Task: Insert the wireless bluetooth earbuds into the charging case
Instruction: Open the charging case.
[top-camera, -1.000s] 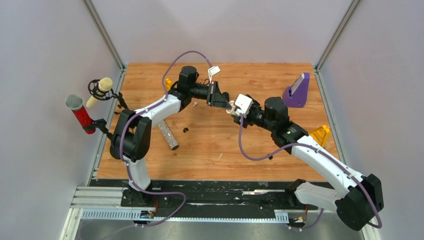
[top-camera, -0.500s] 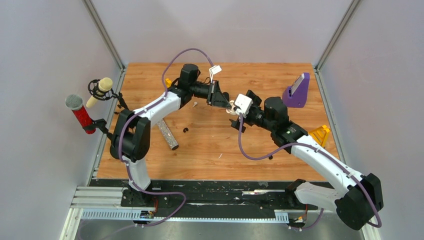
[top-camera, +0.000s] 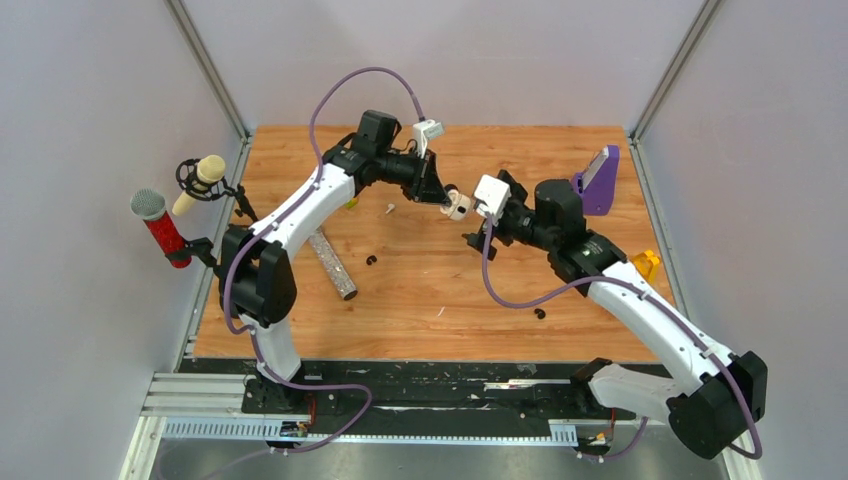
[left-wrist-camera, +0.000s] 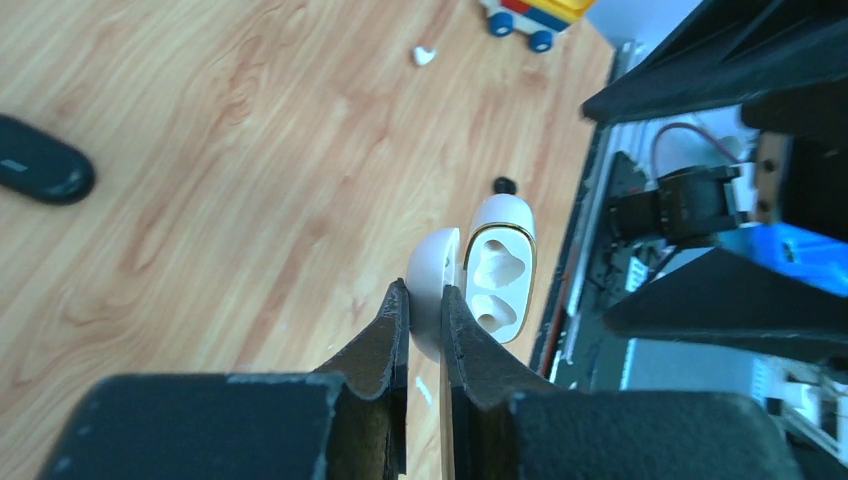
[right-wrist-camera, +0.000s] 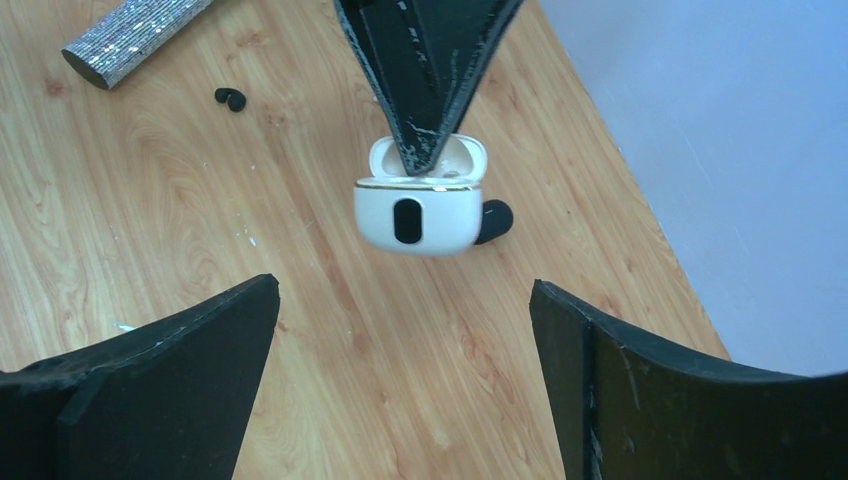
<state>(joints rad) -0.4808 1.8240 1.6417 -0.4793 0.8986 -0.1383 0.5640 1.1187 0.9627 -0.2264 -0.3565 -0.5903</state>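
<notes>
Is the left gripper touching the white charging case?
Touching. The left wrist view shows the left gripper shut on the open lid of the white charging case, with no gap visible.

White arms (top-camera: 300, 205) with black joints carry purple cables (top-camera: 366, 69).

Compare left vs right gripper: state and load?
The left gripper is shut, pinching the lid of the open white case; the right gripper stands wide open and empty. The left gripper touches the case; the right gripper faces its front, apart from it. Both are black and point at that same case.
</notes>
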